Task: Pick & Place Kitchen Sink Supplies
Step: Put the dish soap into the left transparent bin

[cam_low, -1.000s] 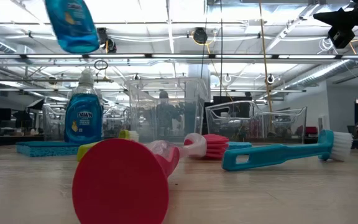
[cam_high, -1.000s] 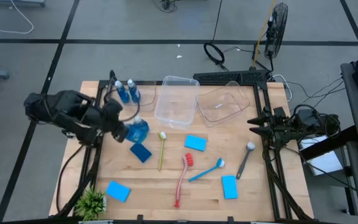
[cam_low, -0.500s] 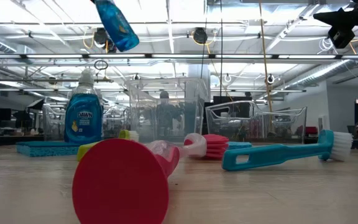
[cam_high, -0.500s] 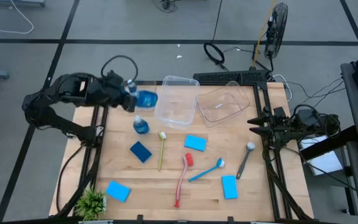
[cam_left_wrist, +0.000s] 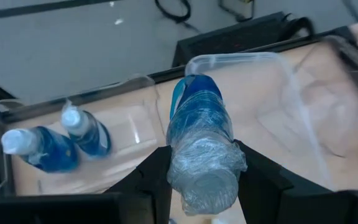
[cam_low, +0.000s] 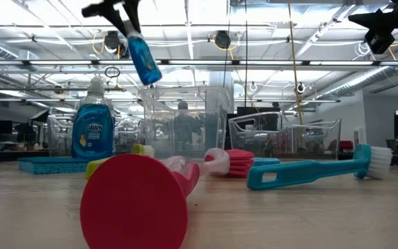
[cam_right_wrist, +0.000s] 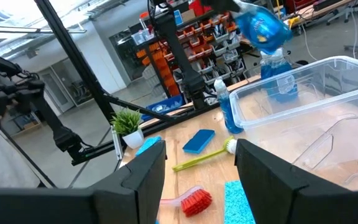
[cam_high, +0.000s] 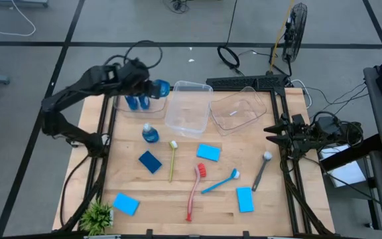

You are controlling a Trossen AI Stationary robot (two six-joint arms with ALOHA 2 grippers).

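A bottle was held clamped in the left hand, raised just beside the left rim of a clear tub. Open air lay beneath it. The right hand was parked with fingers apart at the worktop edge.

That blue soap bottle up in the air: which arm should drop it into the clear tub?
The left. Its fingers already hold the bottle beside the upright tub; the right gripper waits empty at the table's right edge.

1 camera looks straight down on the table; 1 sits at tabletop level; 2 wrist cameras look past their fingers. All share the clear tub.
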